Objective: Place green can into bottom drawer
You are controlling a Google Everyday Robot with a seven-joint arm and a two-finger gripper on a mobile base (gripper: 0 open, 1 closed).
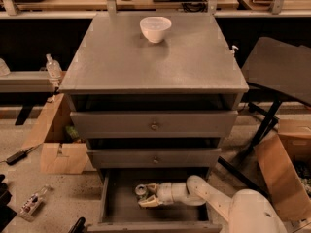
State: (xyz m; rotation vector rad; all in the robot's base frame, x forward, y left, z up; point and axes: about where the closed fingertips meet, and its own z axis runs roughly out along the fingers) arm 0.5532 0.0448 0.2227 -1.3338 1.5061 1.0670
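The bottom drawer [112,205] is pulled open under the two upper drawers. My gripper [147,196] reaches into it from the right, low over the drawer floor. The green can [141,190] stands inside the drawer at the gripper's tip, its silver top facing up. Most of its body is hidden by the gripper. My white arm [209,198] runs from the lower right into the drawer.
A white bowl [155,28] sits at the back of the cabinet top [155,62]. The two upper drawers [154,125] are shut. Cardboard boxes [60,152] stand to the left and at the right [282,174]. A dark chair [277,69] stands at the right.
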